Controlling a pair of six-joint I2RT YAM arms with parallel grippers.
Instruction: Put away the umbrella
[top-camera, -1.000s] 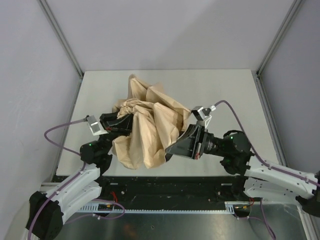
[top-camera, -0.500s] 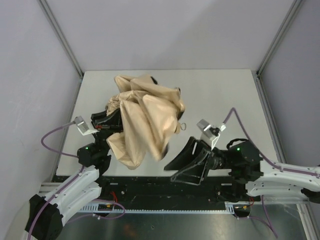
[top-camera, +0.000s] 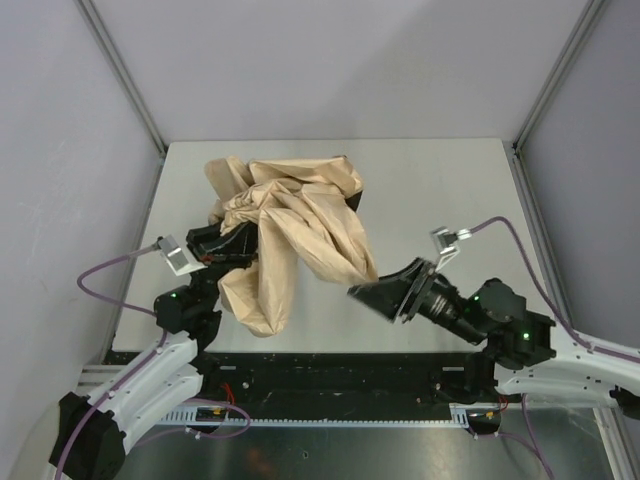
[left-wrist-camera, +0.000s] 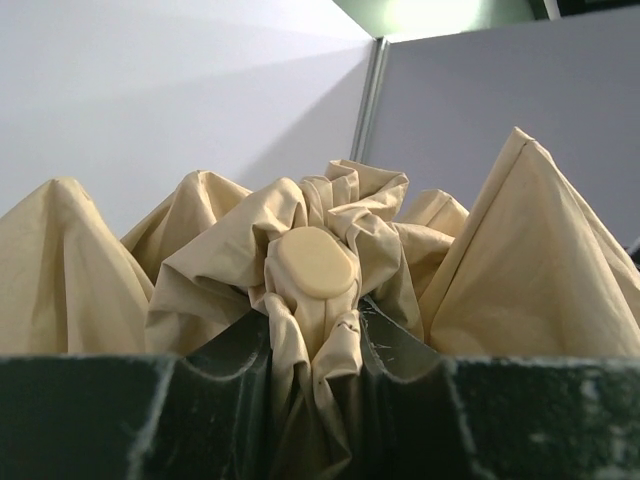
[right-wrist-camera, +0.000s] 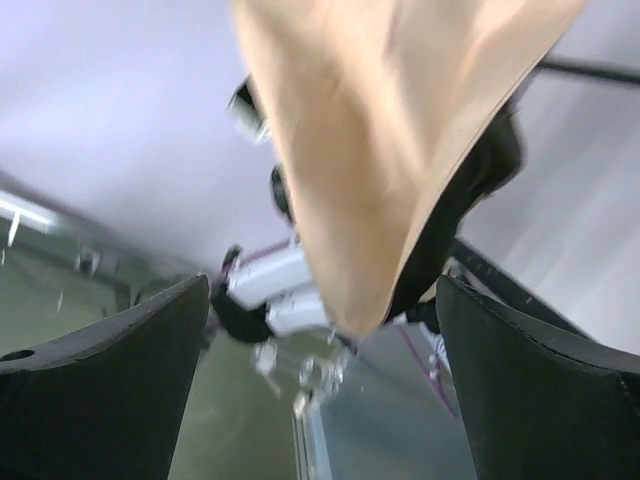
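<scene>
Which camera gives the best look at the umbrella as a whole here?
The top external view: the whole crumpled umbrella shows above the table, held by the left gripper. The left wrist view shows only bunched fabric and a round cap between its fingers; the right wrist view, one blurred fold.

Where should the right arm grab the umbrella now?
On the umbrella, probably grip the loose canopy corner, approaching from the right. That thin flap hangs just ahead of the right gripper's open fingers, while the left gripper pins the bunched top.
</scene>
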